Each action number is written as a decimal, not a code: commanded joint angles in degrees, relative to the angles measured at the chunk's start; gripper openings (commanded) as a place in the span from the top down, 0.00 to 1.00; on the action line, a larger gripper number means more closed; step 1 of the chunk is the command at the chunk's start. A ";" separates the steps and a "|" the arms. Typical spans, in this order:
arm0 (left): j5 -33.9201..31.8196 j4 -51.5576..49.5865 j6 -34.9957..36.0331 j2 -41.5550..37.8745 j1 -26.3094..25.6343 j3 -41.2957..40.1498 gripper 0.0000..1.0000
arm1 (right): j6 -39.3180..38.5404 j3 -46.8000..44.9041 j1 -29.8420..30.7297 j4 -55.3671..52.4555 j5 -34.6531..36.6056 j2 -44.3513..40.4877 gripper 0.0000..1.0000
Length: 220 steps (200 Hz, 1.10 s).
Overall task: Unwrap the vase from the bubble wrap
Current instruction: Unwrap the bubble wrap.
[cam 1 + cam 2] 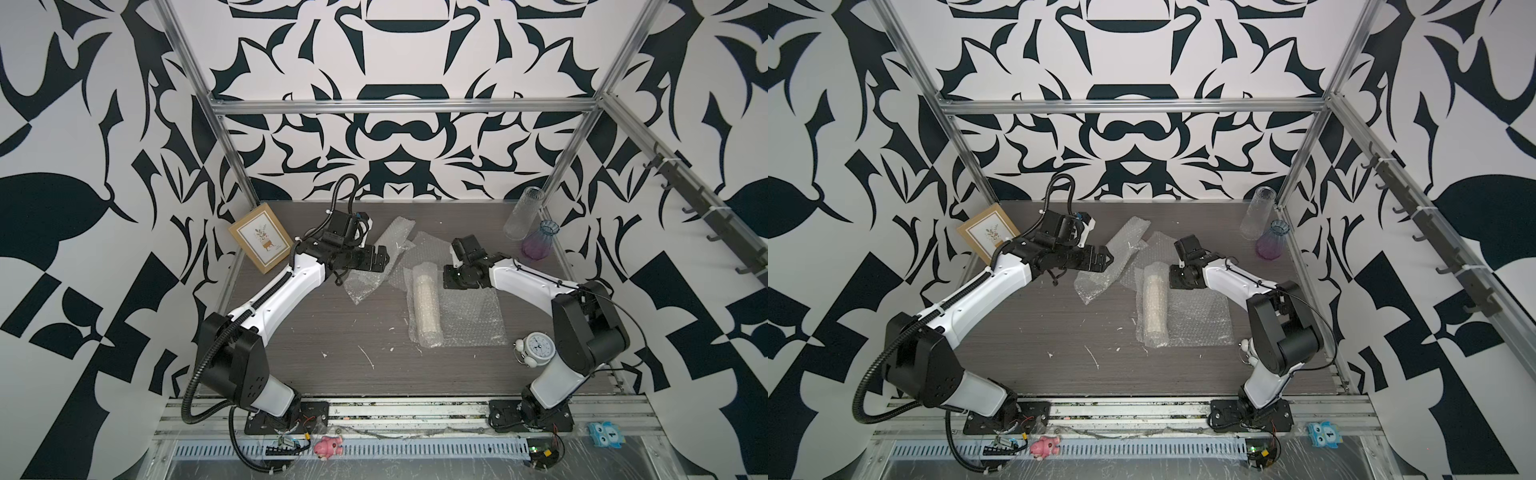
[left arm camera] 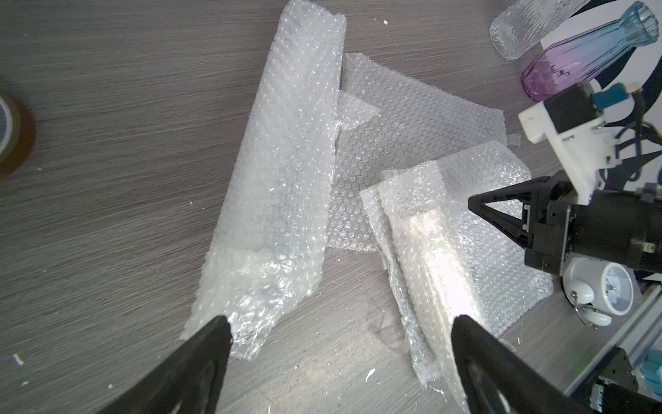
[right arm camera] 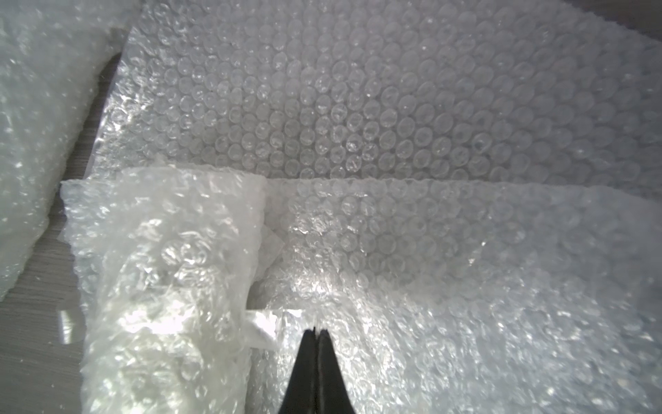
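Observation:
The vase is a cream cylinder lying mid-table, rolled in bubble wrap whose free flap lies flat to its right. It also shows as the vase in both top views. My right gripper is shut, its tips close over the flap just beside the wrapped roll; nothing shows pinched. In the left wrist view the right gripper points at the roll's far end. My left gripper hangs open left of the roll and over a loose folded sheet.
Another loose bubble sheet lies behind the roll. A clear glass vase and a purple-blue vase stand at the back right. A framed picture leans at the back left, an alarm clock sits by the right arm, and a tape roll sits farther off.

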 commanded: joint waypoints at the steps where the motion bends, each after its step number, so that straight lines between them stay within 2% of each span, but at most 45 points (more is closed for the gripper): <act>1: -0.40 -3.02 -1.20 -0.04 0.24 1.26 0.00 | -0.77 -1.28 -0.44 1.11 2.34 -1.84 1.00; 164: -1.25 -5.73 -7.17 -1.97 0.24 0.20 0.01 | -2.55 -4.88 -2.81 4.14 5.27 -0.76 1.00; 220: -0.61 -5.60 -8.73 -0.15 0.24 1.38 0.01 | -2.19 -5.07 -2.81 4.49 4.96 -0.28 0.95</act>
